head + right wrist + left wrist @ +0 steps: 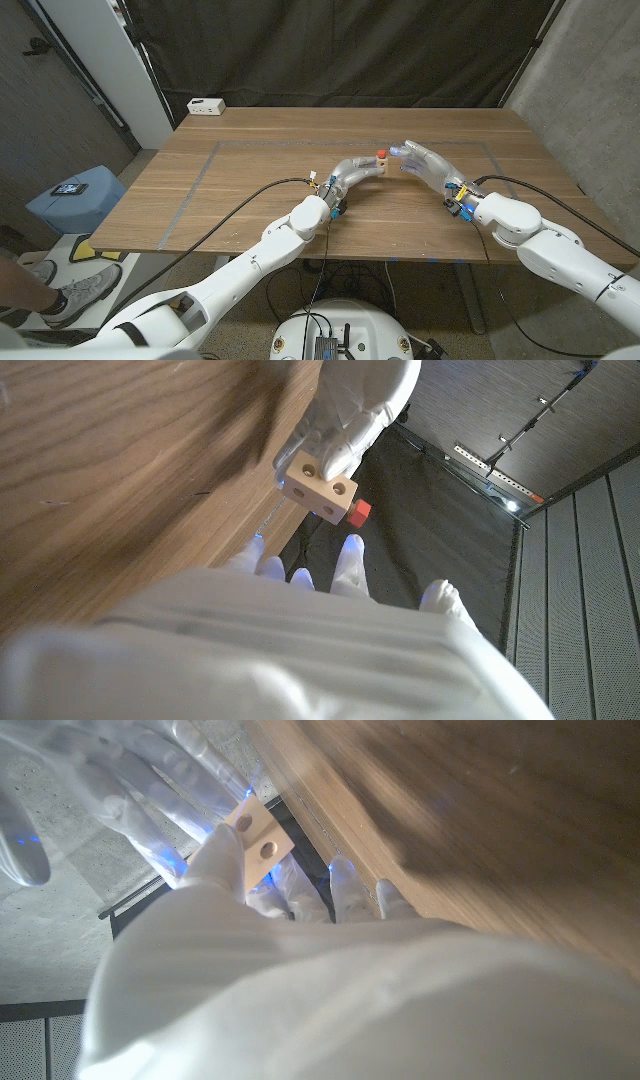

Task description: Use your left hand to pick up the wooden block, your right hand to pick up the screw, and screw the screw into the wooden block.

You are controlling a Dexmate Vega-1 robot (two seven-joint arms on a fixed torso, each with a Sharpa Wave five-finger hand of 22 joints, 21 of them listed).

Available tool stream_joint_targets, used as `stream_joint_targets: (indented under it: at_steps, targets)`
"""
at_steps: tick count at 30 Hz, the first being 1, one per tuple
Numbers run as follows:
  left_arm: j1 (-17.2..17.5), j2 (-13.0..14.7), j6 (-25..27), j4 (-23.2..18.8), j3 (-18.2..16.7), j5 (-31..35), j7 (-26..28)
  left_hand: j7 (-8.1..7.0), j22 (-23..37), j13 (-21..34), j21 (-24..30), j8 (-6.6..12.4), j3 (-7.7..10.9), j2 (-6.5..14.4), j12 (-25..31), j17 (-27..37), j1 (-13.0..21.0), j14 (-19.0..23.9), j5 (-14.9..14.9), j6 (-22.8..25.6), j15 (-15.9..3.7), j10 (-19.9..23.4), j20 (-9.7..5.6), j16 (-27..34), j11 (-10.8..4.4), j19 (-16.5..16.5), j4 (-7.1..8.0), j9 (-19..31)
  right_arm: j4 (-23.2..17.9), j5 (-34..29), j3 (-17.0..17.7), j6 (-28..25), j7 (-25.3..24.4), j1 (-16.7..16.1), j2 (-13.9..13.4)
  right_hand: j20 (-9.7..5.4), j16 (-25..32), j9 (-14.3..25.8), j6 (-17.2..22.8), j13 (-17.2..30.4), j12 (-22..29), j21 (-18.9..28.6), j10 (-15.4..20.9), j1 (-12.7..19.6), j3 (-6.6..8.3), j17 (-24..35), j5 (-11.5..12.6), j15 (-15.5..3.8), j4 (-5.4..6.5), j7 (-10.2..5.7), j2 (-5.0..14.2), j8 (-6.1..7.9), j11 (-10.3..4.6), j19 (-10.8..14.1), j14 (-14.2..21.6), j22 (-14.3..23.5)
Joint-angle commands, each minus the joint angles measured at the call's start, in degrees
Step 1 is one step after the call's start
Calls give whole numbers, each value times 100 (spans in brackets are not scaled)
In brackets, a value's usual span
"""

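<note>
My left hand (356, 171) holds the small wooden block (379, 166) above the middle of the table. The right wrist view shows the block (315, 482) with round holes in its faces, gripped by the left hand (350, 400). A red screw (358, 513) sticks out of one side of it. The screw's red head (381, 156) shows on top of the block. My right hand (422, 160) hovers just right of the block with fingers spread, holding nothing. Its fingertips (350, 547) are near the screw, with a small gap. The left wrist view shows the block (255, 832) with the right hand (130, 780) beyond it.
A white box (206, 105) sits at the table's far left corner. Grey tape lines (200, 170) mark a rectangle on the wooden table (250, 150). Left of the table stands a blue stool (75, 195), with a person's shoe (75, 292) on the floor near it.
</note>
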Motion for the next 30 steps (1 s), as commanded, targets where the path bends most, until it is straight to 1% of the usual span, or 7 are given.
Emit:
stream_joint_targets:
  at_steps: [1,7,12,21,30]
  targets:
    - [115,55,85,-194,3,-31,2,0,28,3,23,38,41,11,56,20,-27,-24,39,57,-415,-14,56,26,6,-13,12,15,229,0,-134,49,227,246,89,28,-4,8,-140,17,-12,10,-475,24,18,1,9,24,1,-2,11,-15,46,-99,-697,24]
    - [244,93,141,-363,-6,-10,109,0,28,2,23,38,41,6,54,19,-29,-24,38,57,-409,-17,51,25,5,-13,10,15,297,1,-179,60,305,305,96,32,-9,8,-227,17,-15,8,-511,19,17,3,8,38,3,-23,9,-13,52,-121,-721,24]
    - [321,132,193,-479,-7,1,151,-4,28,2,23,39,41,-2,52,17,-28,-21,38,59,-414,-22,49,25,5,-15,5,15,349,7,-209,76,363,338,100,32,-10,8,-359,18,-23,11,-565,10,12,6,8,46,7,5,5,-19,71,-130,-741,25]
    - [359,180,223,-573,17,92,197,-12,27,2,24,33,40,-3,51,18,-34,-23,36,47,-418,-26,42,25,5,-13,8,15,420,27,-237,89,397,362,114,47,-12,8,-441,18,-26,13,-610,-8,2,10,6,63,16,50,-6,-10,91,-140,-765,25]
    - [339,197,233,-574,32,159,202,-2,27,1,21,38,41,-6,52,18,-36,-24,35,58,-416,-24,45,24,5,-19,7,15,473,26,-256,104,429,397,117,56,-13,8,-503,18,-29,15,-660,-29,-11,16,5,80,27,42,-15,4,99,-148,-791,25]
